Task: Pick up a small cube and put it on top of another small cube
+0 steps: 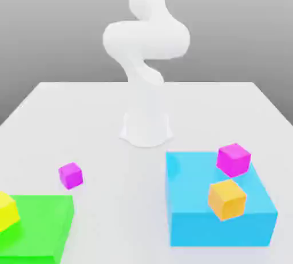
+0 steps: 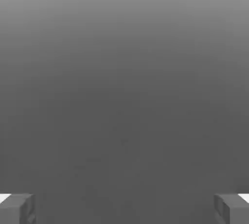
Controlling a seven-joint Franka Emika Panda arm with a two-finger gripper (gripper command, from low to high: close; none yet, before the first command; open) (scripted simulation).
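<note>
One pink cube (image 1: 70, 175) sits on open table (image 1: 114, 114); another (image 1: 233, 159) tops the blue block's (image 1: 217, 223) far edge. Gripper (image 2: 124, 208) spread wide, holding nothing.

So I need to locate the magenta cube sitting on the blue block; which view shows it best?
The exterior view: the magenta cube sits on the blue block near its far corner, behind the orange cube. The hand view offers plain grey background.
</note>
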